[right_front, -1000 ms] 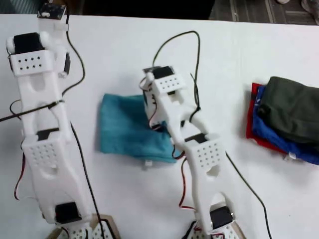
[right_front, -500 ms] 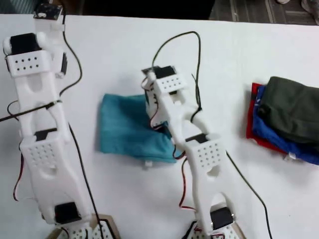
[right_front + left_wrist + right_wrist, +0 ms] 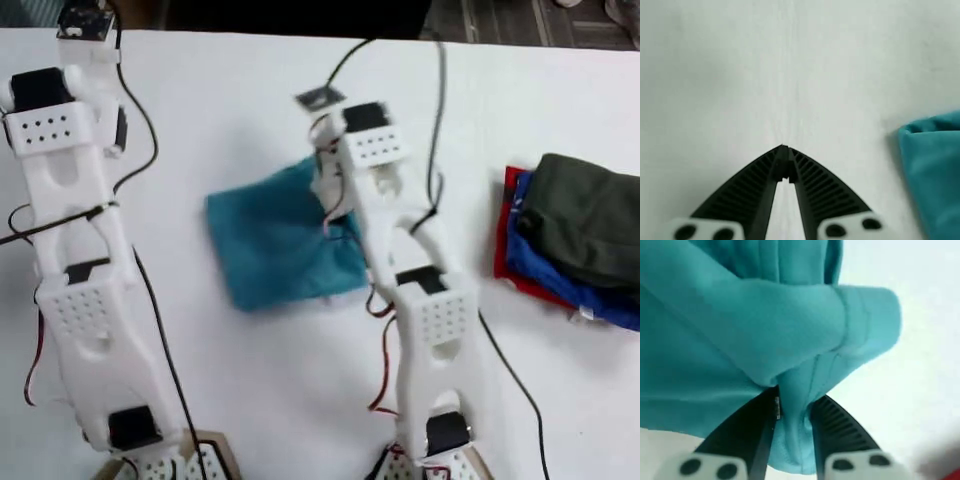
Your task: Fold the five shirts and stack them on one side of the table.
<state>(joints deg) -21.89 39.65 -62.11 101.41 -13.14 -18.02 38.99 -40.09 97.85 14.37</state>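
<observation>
we count three shirts already piled at the table's (image 3: 230, 90) right-hand edge: a dark green shirt (image 3: 590, 220) on top, a blue shirt (image 3: 560, 278) under it and a red shirt (image 3: 503, 240) at the bottom, its edge peeking out toward the middle. the pile looks loosely folded, not crisp, and we cannot tell whether another layer hides beneath it.

the teal shirt (image 3: 280, 240) lies near the middle of the table, between the two arms and well apart from the pile. it is already folded down to a compact, skewed rectangle. the right gripper (image 3: 790, 405) has its fingers pinching a bunched fold of the teal cloth at the side of the shirt nearer the pile; the fabric is squeezed between them and drapes away from the grip. we cannot tell whether the rest of the shirt is off the table or dragging on it.

the left gripper (image 3: 784, 155) sits over bare table with its fingers pressed together, holding nothing, the teal shirt's edge off to one side of it.

by our judgement the folding of this shirt is done or nearly so, and what is left is carrying it across and setting it on the dark green shirt. that makes four shirts accounted for; we see no fifth to fold and stack.
</observation>
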